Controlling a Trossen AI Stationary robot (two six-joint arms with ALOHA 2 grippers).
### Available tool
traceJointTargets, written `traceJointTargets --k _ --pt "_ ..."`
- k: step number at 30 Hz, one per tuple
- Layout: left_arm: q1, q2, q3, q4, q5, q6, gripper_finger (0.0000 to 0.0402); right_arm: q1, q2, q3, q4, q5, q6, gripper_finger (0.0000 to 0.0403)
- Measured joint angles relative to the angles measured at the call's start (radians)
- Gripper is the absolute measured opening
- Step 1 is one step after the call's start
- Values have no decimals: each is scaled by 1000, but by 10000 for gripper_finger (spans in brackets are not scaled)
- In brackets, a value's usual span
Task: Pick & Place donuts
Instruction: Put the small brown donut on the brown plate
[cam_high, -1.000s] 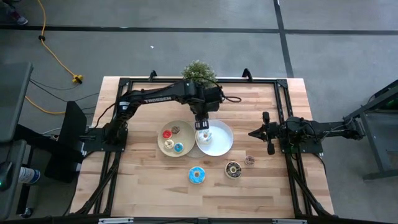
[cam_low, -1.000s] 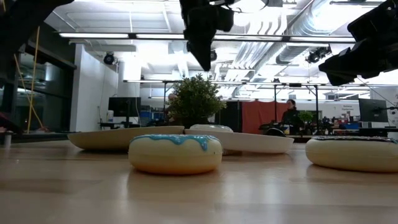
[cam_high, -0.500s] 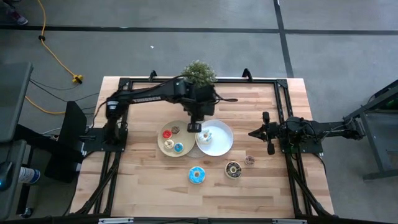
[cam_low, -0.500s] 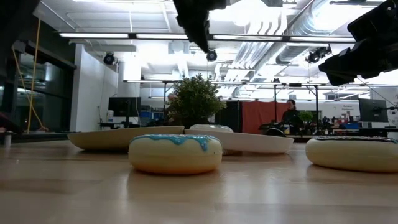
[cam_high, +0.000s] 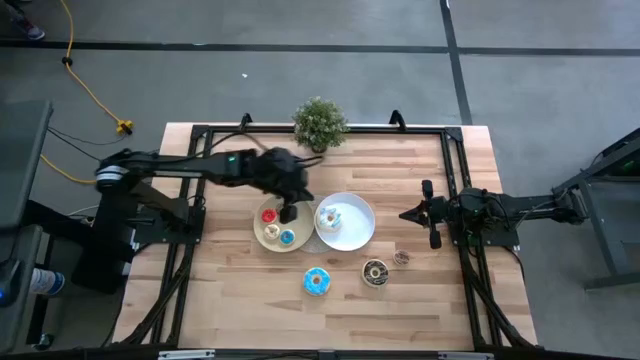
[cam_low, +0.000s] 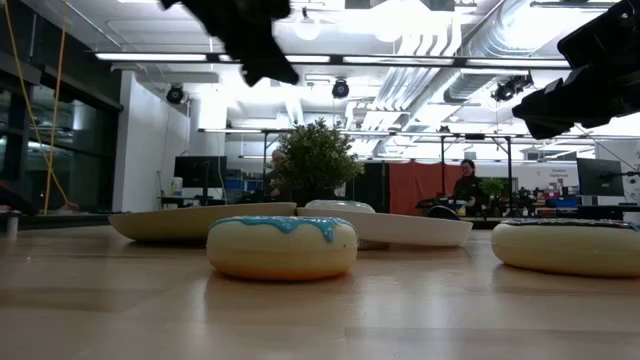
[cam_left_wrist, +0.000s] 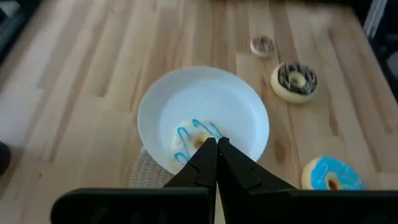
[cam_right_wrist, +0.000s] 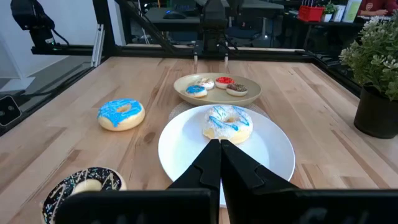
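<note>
The white plate (cam_high: 358, 232) sits mid-table holding 1 donut (cam_high: 329, 216), white with blue drizzle, lying flat with its hole facing up near the plate's left rim; being round, it has no long axis. Touching that plate on the left is the beige plate (cam_high: 262, 233), which carries 4 small donuts, among them a red one (cam_high: 269, 215) and a blue one (cam_high: 288, 237), all flat. On the bare wood nearer the front lie a large blue donut (cam_high: 316, 282), a large dark sprinkled donut (cam_high: 376, 271) and, just beside that, a small brown donut (cam_high: 401, 258), each flat with its hole up. The left gripper (cam_high: 289, 212) hangs over the beige plate's far rim, fingers pressed together and holding nothing. The right gripper (cam_high: 407, 213) waits at the table's right side, fingers likewise pressed together and empty. A potted plant (cam_high: 319, 123) stands at the far edge.
</note>
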Motion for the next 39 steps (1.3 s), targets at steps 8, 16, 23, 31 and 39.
traceJointTargets --k 8,16,23,31,39 --pt "0 -254 -315 324 -28 -69 0 0 0 0 0 0 0 1" --pt "0 -487 -463 409 -33 16 0 0 4 0 0 0 0 0" --pt "0 -754 -666 500 -32 43 0 0 7 0 1 0 0 1" --pt "0 -1015 -795 529 19 41 0 0 7 0 1 0 0 0" --pt "-1 -1180 -891 565 38 10 0 0 7 0 1 0 0 0"
